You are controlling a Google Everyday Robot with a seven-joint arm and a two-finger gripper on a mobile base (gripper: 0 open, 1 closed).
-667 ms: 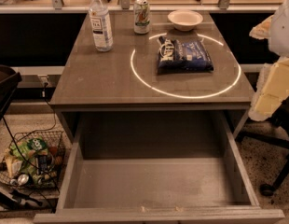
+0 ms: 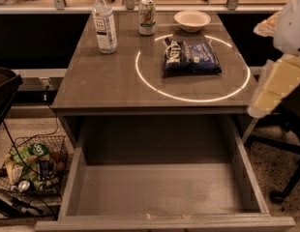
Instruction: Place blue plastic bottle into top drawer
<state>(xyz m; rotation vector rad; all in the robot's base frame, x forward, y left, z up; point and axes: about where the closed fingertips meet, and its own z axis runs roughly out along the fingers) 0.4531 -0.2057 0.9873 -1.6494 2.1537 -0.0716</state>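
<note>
The blue plastic bottle point(image 2: 104, 22) is clear with a white cap and a white-and-pale-blue label. It stands upright at the far left of the grey-brown table point(image 2: 106, 81). The top drawer point(image 2: 159, 190) is pulled out wide below the table's front edge, and its flat floor is bare. My gripper point(image 2: 268, 93) shows as a pale cream part at the right edge of the view, beside the table's right front corner. It is far from the bottle and holds nothing that I can see.
A green-and-white can point(image 2: 147, 16) and a white bowl point(image 2: 192, 20) stand at the table's back. A dark blue snack bag point(image 2: 191, 58) lies inside a lit ring. A wire basket point(image 2: 31, 170) of items sits on the floor at left. A chair base point(image 2: 280, 192) is at right.
</note>
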